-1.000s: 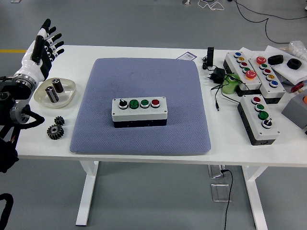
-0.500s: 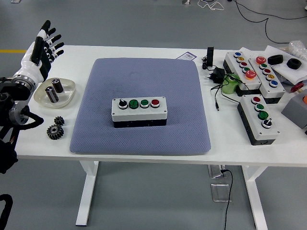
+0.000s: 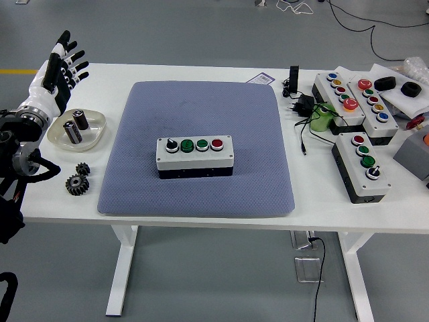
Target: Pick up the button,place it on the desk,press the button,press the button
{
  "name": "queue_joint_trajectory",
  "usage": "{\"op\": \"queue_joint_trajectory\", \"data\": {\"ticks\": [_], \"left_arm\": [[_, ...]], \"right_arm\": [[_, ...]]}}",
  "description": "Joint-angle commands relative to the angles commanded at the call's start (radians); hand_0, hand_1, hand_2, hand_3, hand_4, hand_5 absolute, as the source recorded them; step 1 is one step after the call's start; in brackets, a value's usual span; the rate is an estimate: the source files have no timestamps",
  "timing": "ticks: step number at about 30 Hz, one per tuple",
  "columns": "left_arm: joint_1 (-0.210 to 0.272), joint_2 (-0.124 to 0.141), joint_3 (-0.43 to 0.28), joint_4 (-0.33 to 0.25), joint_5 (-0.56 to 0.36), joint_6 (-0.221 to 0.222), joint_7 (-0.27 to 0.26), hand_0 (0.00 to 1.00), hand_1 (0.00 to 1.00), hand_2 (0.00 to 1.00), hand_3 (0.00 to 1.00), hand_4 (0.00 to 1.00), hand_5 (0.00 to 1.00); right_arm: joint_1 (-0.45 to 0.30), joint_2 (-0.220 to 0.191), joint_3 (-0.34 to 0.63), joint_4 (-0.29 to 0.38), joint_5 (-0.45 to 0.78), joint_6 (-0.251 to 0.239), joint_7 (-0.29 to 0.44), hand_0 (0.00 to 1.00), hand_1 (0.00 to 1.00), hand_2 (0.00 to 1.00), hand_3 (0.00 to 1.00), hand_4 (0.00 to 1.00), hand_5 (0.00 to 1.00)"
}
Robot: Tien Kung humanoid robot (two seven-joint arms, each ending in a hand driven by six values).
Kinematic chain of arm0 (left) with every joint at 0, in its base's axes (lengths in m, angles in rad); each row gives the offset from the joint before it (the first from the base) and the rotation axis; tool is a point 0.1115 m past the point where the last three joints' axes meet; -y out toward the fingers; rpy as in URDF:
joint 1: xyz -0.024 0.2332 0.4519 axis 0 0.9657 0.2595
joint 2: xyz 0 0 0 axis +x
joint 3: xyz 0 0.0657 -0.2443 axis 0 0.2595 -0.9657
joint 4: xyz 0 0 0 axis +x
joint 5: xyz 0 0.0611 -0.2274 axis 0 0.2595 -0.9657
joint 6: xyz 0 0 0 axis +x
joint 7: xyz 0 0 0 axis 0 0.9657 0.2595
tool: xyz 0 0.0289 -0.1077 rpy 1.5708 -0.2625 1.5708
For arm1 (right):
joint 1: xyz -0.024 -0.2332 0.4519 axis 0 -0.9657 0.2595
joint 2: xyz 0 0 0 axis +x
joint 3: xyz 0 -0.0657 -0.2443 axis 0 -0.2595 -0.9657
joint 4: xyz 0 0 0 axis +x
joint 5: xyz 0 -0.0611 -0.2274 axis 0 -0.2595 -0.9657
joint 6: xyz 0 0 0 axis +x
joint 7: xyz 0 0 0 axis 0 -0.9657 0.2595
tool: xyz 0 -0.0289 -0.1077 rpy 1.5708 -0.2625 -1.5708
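Observation:
A grey button box (image 3: 195, 156) with a black knob, two green buttons and a red button lies in the middle of the blue-grey mat (image 3: 201, 107). My left hand (image 3: 60, 64) is raised at the far left edge of the table, fingers spread, holding nothing, well away from the box. My right hand is out of view.
A shallow dish (image 3: 94, 132) with two cylinders and two black gears (image 3: 78, 180) sit at the left by my hand. More button boxes (image 3: 362, 166), a green bottle (image 3: 324, 118), a plug and cables crowd the right side.

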Motion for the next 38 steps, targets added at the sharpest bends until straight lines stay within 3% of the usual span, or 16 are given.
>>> {"op": "queue_joint_trajectory", "data": {"ticks": [38], "left_arm": [[0.028, 0.009, -0.027, -0.029, 0.015, -0.009, 0.001, 0.85, 0.88, 0.904, 0.949, 0.771, 0.998]], "right_arm": [[0.0, -0.001, -0.001, 0.003, -0.003, 0.0, 0.002, 0.633, 0.539, 0.57, 0.634, 0.225, 0.247]]}}
